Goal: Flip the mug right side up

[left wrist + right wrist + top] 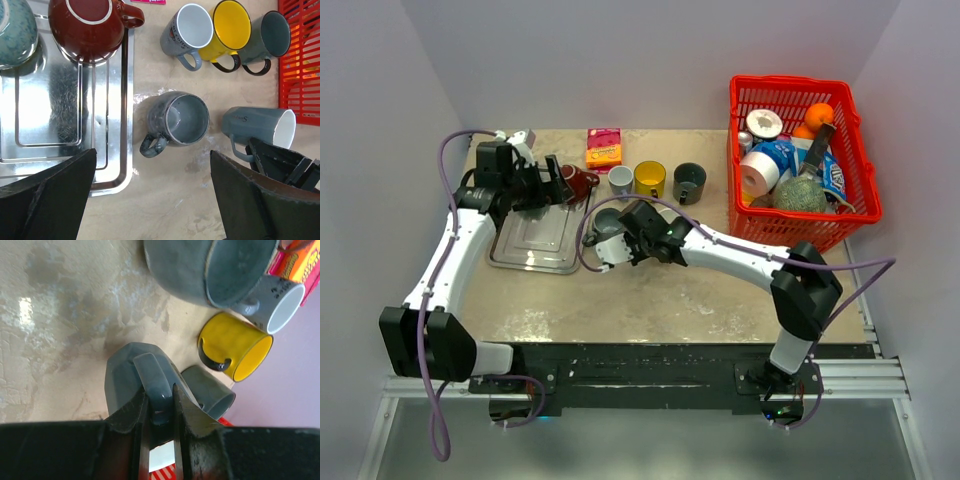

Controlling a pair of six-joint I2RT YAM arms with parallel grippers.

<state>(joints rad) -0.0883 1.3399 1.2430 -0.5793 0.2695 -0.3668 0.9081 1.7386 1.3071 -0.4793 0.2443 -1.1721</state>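
A blue-grey mug [122,375] with a white inside lies on its side on the table, mouth toward the basket [257,125] [666,213]. My right gripper [160,390] [642,224] is shut on the mug's handle [155,371], one finger on each side of it. Whether the mug rests on the table or is slightly lifted I cannot tell. My left gripper [152,200] [555,180] hangs open over the tray, with nothing between its fingers [50,195].
An upright grey mug [180,120] stands just left of the held one. A metal tray [115,100] carries a red mug [90,30] and a teal vessel [15,30]. Behind stand grey [620,180], yellow [650,178] and dark [689,182] mugs, an orange box [604,148] and a full red basket [850,150].
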